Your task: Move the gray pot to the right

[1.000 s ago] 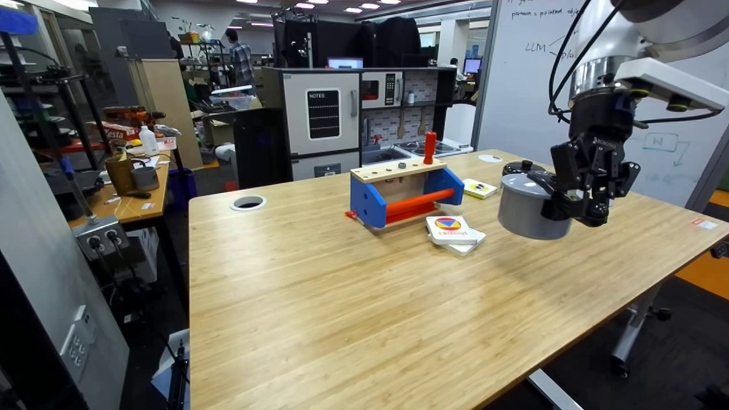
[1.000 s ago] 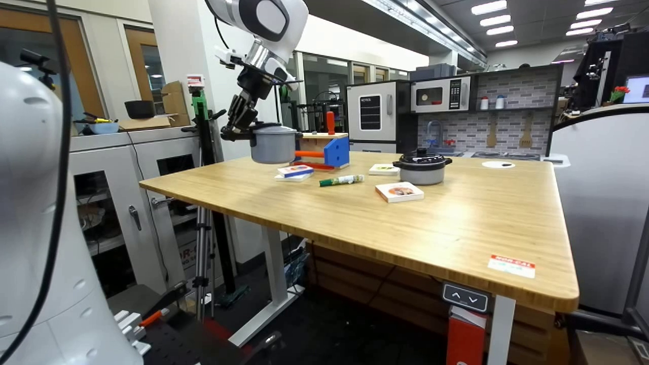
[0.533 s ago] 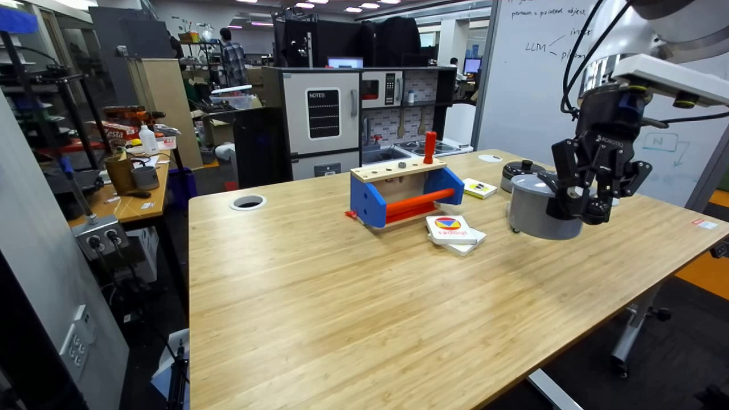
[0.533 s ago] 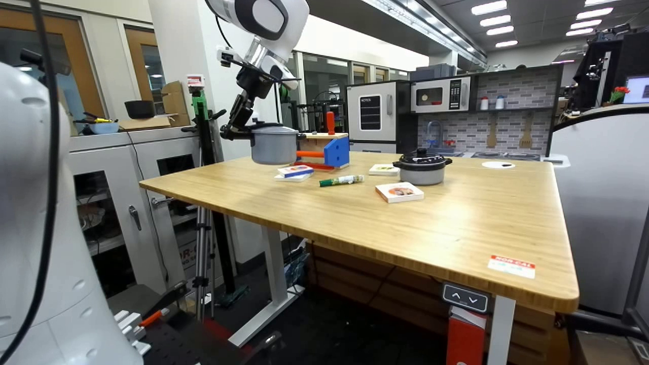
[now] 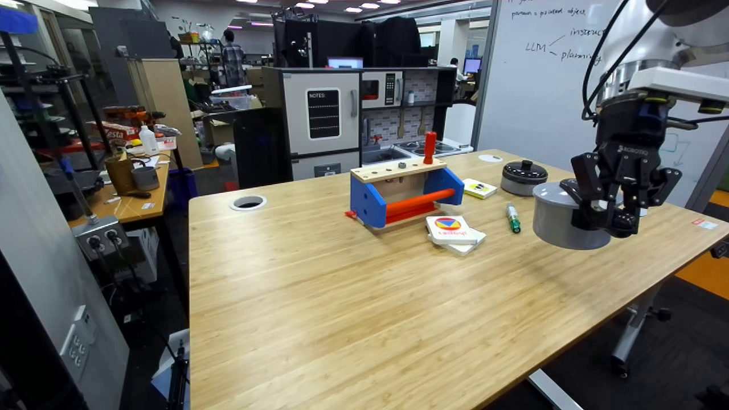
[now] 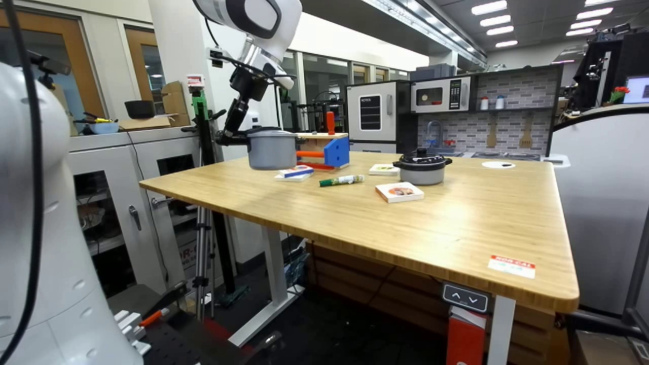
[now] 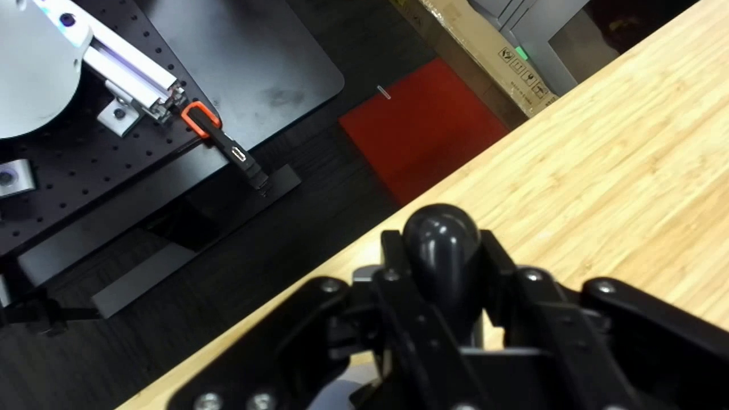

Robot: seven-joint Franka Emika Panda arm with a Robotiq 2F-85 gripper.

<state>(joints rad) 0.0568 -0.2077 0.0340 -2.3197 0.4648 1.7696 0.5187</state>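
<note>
In the wrist view, the jaws are pinched tight on the black handle [image 7: 444,245], one on each side, with its round end poking out between them. The edge of the desk [image 7: 598,216] slants past close by.

In an exterior view, the gray pot [image 5: 561,225] sticks out from the jaws, over the right part of the desk, and it seems to be up in the air. It looks about level. A green-capped marker [image 5: 513,218] lies near it, and the "shapes" book [image 5: 450,229] is farther off. I would go slowly and hold the pot flat, because a pot held from just one side may want to droop or twist.

In an exterior view, the gray pot [image 6: 272,152] is well apart from the pot with the black lid [image 6: 422,175]. The toy tool box [image 6: 336,152] stands farther back. I think the step now is carrying, but I can't tell whose right is meant. To finish well, pick a spot in from the edge and off the marker, lower the pot softly till its whole bottom sits, and only then let go.
</note>
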